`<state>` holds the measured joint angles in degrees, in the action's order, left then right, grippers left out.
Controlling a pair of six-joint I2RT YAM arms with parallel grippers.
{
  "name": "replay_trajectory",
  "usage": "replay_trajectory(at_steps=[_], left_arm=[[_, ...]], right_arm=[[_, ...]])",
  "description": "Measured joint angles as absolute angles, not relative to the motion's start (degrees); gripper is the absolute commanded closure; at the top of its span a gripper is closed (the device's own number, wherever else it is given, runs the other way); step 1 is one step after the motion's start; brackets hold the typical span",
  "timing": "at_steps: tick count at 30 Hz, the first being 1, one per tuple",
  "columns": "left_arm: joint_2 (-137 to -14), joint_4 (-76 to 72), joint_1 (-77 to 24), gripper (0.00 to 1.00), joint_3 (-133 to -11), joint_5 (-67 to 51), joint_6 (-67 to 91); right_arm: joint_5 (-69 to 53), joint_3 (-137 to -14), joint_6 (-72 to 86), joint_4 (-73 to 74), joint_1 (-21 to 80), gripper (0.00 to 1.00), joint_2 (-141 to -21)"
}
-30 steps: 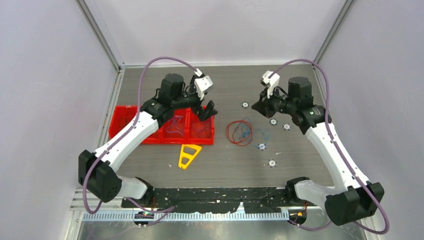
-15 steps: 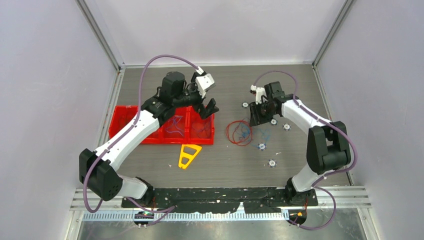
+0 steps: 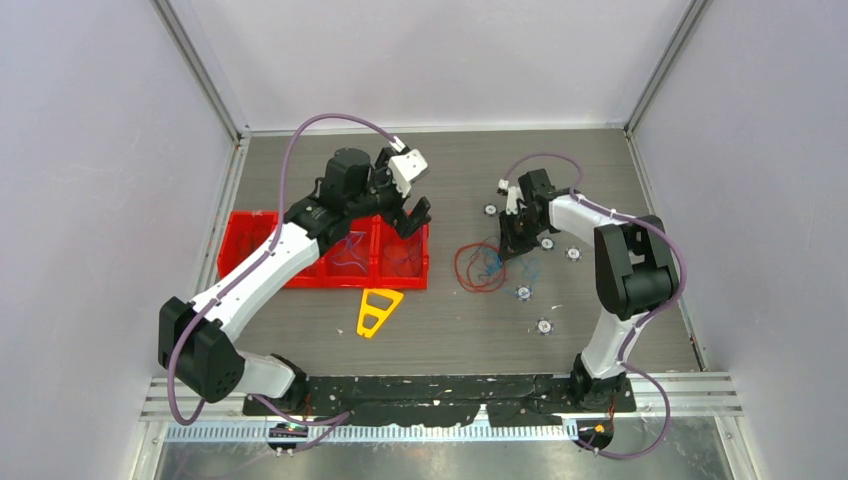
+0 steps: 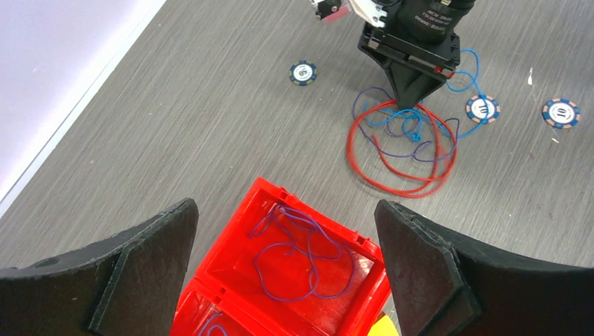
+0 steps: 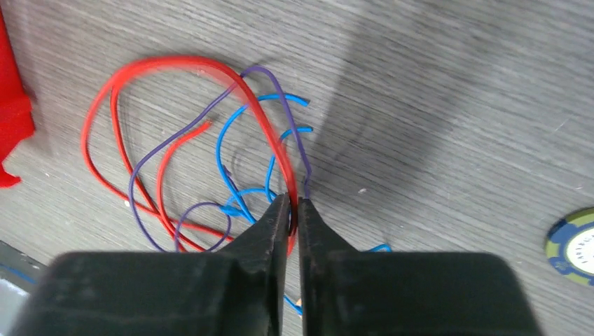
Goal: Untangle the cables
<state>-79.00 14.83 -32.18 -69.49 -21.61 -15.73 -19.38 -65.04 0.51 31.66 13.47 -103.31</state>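
While left gripper [image 4: 285, 210] gapes wide, right gripper [image 5: 294, 208] seemingly pinches red cable [image 5: 168, 64] (mid-tangle).

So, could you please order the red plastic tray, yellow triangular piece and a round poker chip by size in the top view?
Red plastic tray
Yellow triangular piece
Round poker chip
All lie on the table, so distance hardly skews this.

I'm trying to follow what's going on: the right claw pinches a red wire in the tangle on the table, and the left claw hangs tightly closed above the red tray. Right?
Not quite. The left claw is wide open, not closed: the left wrist view shows its fingers spread apart above the red tray. The right claw does pinch the red wire on the table.
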Motion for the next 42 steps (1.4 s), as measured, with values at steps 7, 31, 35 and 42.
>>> replay_trajectory(at_steps=[7, 31, 35, 42], left_arm=[[-78.94, 14.85, -32.18, 0.0, -69.49, -20.29, -15.94], [-84.12, 18.02, -37.04, 0.0, -87.66, -40.86, -12.21], [-91.42, 20.1, -39.94, 0.23, -91.5, -39.51, -11.18], [-99.5, 26.09, -40.75, 1.0, -94.63, -41.3, -8.51]], right_arm=[[-23.7, -65.89, 1.67, 33.5, 12.23, 0.95, -101.78], [-42.76, -62.06, -7.01, 24.8, 10.09, 0.95, -64.45], [-43.22, -62.0, -10.48, 24.97, 10.2, 0.95, -63.53], [-43.62, -61.67, -15.62, 25.76, 10.37, 0.69, -59.33]])
